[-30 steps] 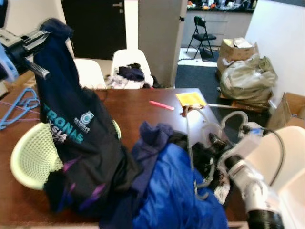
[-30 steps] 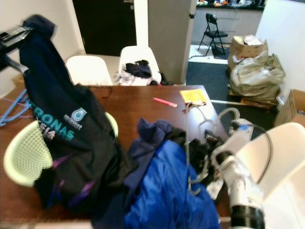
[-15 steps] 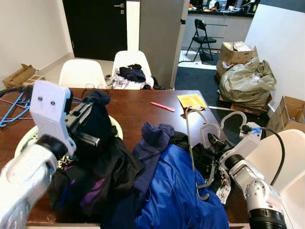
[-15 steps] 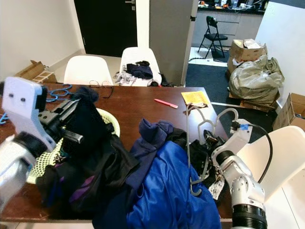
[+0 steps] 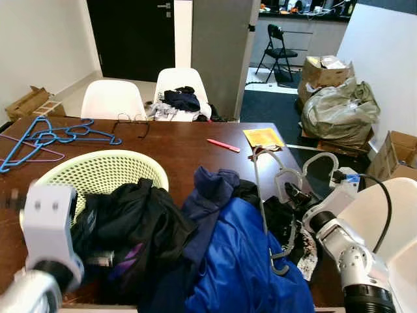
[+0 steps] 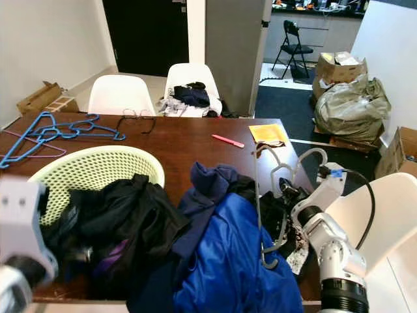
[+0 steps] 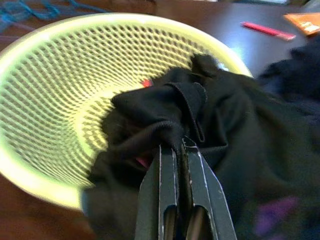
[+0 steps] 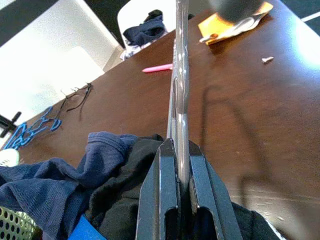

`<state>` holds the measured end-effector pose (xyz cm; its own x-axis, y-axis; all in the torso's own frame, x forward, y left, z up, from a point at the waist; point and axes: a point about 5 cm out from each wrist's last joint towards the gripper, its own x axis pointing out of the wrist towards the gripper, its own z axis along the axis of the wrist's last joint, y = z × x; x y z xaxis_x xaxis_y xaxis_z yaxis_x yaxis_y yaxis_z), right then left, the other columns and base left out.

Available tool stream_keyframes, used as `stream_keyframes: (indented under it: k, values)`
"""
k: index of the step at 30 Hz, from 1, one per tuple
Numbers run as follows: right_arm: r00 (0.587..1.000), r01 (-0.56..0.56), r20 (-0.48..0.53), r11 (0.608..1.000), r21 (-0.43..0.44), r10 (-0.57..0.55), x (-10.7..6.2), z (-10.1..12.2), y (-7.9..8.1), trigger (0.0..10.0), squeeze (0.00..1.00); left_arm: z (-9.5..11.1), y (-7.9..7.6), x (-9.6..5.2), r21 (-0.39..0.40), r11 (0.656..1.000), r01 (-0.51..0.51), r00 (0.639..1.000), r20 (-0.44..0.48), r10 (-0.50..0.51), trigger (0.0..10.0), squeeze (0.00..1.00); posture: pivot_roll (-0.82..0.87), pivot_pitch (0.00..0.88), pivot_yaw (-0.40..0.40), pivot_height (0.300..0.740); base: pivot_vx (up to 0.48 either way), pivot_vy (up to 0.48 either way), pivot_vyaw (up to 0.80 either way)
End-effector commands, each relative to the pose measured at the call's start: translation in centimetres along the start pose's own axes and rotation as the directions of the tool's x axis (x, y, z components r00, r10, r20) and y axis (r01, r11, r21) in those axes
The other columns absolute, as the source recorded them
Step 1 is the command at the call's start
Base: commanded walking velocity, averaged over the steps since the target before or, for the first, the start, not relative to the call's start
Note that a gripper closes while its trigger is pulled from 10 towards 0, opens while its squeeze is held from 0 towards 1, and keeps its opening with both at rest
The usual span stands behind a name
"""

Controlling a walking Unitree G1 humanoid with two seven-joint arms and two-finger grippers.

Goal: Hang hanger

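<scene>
A grey hanger (image 5: 259,195) stands upright over the clothes pile at the table's right side, its hook end low near the blue jacket (image 5: 241,261). My right gripper (image 5: 294,197) is shut on the hanger's bar (image 8: 179,75). My left gripper (image 7: 180,147) is at the near left, shut on a fold of the black garment (image 5: 140,222). That garment lies half in the pale green basket (image 5: 98,156) and half spilled over its rim. A navy garment (image 5: 212,189) lies between the black garment and the hanger.
Blue and pink hangers (image 5: 45,137) lie at the table's far left, with glasses (image 5: 130,122) beside them. A pink pen (image 5: 223,145) and an orange packet (image 5: 262,137) lie further back. White chairs (image 5: 112,101) stand behind the table, another (image 5: 384,215) at my right.
My left arm has come down from high at the left, lowering the dark garment into the basket. The right gripper and the hanger have barely moved.
</scene>
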<state>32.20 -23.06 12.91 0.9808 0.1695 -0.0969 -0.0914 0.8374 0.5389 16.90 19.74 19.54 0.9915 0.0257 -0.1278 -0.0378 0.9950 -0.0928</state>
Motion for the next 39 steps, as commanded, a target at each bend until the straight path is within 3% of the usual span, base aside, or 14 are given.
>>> stream_keyframes:
  k: [1, 6, 8, 10, 11, 15, 16, 17, 27, 32, 34, 39]
  values:
    - [0.999, 0.003, -0.044, 0.999, 0.032, -0.002, 0.1, -1.1, -0.2, 10.0, 0.0, 0.5, -1.1, -0.9, -0.06, 0.995, 0.075, 0.996, 0.049, -0.072, 0.0, 0.0, 0.14, 0.022, -0.064, 0.74, 0.0, 0.0, 0.0]
    - [0.998, -0.006, -0.054, 0.999, 0.036, 0.008, 0.3, -1.2, -0.1, 10.0, 0.0, -0.3, -2.2, -2.0, -0.099, 0.98, 0.173, 0.985, 0.026, -0.172, 0.0, 0.0, 0.15, 0.019, -0.072, 0.74, 0.0, 0.0, 0.0]
    - [0.998, -0.012, -0.06, 0.999, 0.038, 0.015, 0.5, -1.2, 0.0, 10.0, 0.0, -0.6, -2.0, -2.1, -0.082, 0.982, 0.168, 0.986, 0.004, -0.168, 3.6, 0.0, 0.15, 0.013, -0.075, 0.74, 0.0, 0.0, 0.0]
    - [0.998, -0.015, -0.061, 0.999, 0.038, 0.017, 0.5, -1.3, 0.1, 10.0, 0.0, -0.7, -1.9, -2.2, -0.081, 0.984, 0.162, 0.987, -0.002, -0.162, 4.0, 0.0, 0.15, 0.009, -0.075, 0.74, 0.0, 0.0, 0.0]
    - [0.998, -0.016, -0.062, 0.999, 0.039, 0.019, 0.6, -1.3, 0.1, 10.0, 0.0, -0.9, -1.8, -2.2, -0.068, 0.986, 0.152, 0.988, -0.016, -0.154, 10.0, 0.0, 0.15, 0.008, -0.074, 0.74, 0.0, 0.0, 0.0]
    - [0.998, -0.018, -0.063, 0.999, 0.04, 0.021, 0.6, -1.3, 0.1, 10.0, 0.0, -1.1, -1.6, -2.3, -0.034, 0.989, 0.144, 0.988, -0.042, -0.145, 10.0, 0.0, 0.15, 0.004, -0.071, 0.74, 0.0, 0.0, 0.0]
    - [0.998, -0.019, -0.063, 0.999, 0.041, 0.021, 0.7, -1.4, 0.1, 10.0, 0.0, -1.2, -1.5, -2.3, -0.009, 0.991, 0.137, 0.989, -0.052, -0.137, 10.0, 0.91, 0.15, 0.0, -0.068, 0.74, 0.0, 0.0, 0.0]
    - [0.998, -0.019, -0.062, 0.999, 0.042, 0.022, 0.7, -1.4, 0.1, 10.0, 0.0, -1.1, -1.2, -2.3, 0.011, 0.991, 0.132, 0.99, -0.051, -0.131, 10.0, 1.0, 0.15, 0.0, -0.068, 0.74, 0.0, 0.0, 0.0]
    - [0.998, -0.023, -0.062, 0.999, 0.044, 0.025, 0.8, -1.3, 0.1, 10.0, 0.0, 0.6, 0.2, -1.5, 0.067, 0.993, 0.097, 0.994, 0.035, -0.099, 10.0, 1.0, 0.15, 0.0, -0.07, 0.74, 0.0, 0.0, 0.0]
    - [0.998, -0.025, -0.062, 0.999, 0.044, 0.028, 0.8, -1.2, 0.1, 10.0, 0.0, 4.6, 1.2, 0.2, 0.096, 0.993, 0.062, 0.97, 0.229, -0.083, 10.0, 1.0, 0.14, 0.0, -0.079, 0.74, 0.0, 0.0, 0.0]
    - [0.998, -0.025, -0.062, 0.999, 0.043, 0.027, 0.8, -1.1, 0.1, 10.0, 0.0, 6.3, 1.5, 1.0, 0.052, 0.997, 0.061, 0.947, 0.313, -0.074, 10.0, 1.0, 0.14, 0.001, -0.08, 0.74, 0.0, 0.0, 0.0]
    - [0.998, -0.024, -0.062, 0.999, 0.042, 0.027, 0.8, -1.1, 0.1, 10.0, 0.0, 6.8, 1.8, 1.4, 0.046, 0.998, 0.044, 0.941, 0.335, -0.057, 10.0, 1.0, 0.13, 0.004, -0.084, 0.74, 0.0, 0.0, 0.0]
